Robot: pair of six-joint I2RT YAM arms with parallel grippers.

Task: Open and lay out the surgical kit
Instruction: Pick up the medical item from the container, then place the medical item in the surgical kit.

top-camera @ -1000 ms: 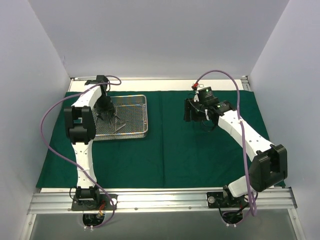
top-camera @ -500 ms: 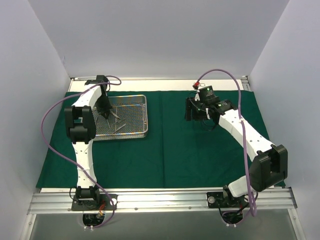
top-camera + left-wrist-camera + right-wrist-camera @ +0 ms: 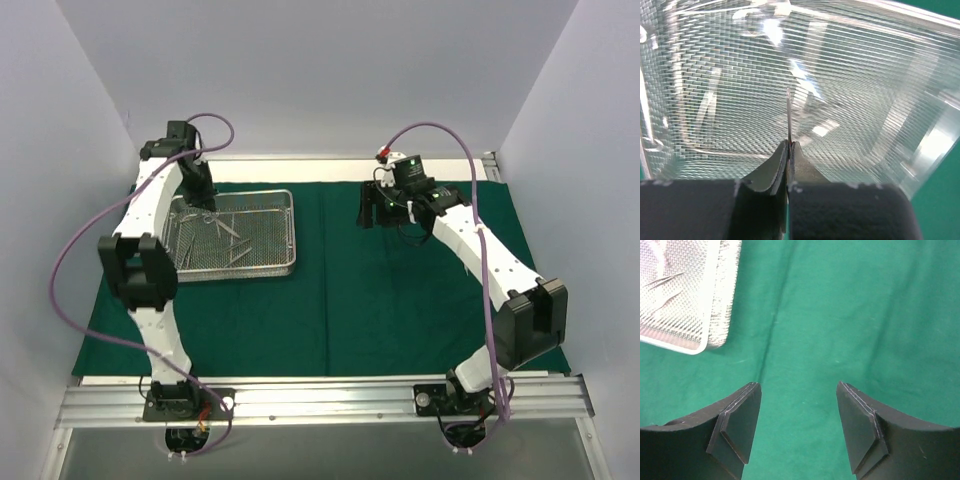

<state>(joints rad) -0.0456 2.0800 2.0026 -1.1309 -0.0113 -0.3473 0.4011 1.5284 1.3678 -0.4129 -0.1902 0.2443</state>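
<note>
The dark green cloth point(image 3: 400, 290) of the surgical kit lies spread flat over the table. On its left part stands the silver wire-mesh tray point(image 3: 293, 235), with several slim steel instruments point(image 3: 228, 232) lying in it. My left gripper point(image 3: 200, 193) hangs over the tray's back left part. In the left wrist view the left gripper point(image 3: 789, 145) is shut on one thin steel instrument point(image 3: 788, 112), which sticks out past the fingertips above the mesh. My right gripper point(image 3: 372, 210) stands open over bare cloth, right of the tray. The right gripper point(image 3: 797, 386) has nothing between its fingers.
Grey walls close in the table on the left, back and right. A metal rail point(image 3: 320, 400) runs along the near edge with both arm bases. The right wrist view shows the tray's corner point(image 3: 715, 290) at upper left and a crease in the cloth point(image 3: 771, 335).
The left gripper has shut on an instrument and the arm has lifted and swung toward the back left. The right gripper has moved a little left and back.
</note>
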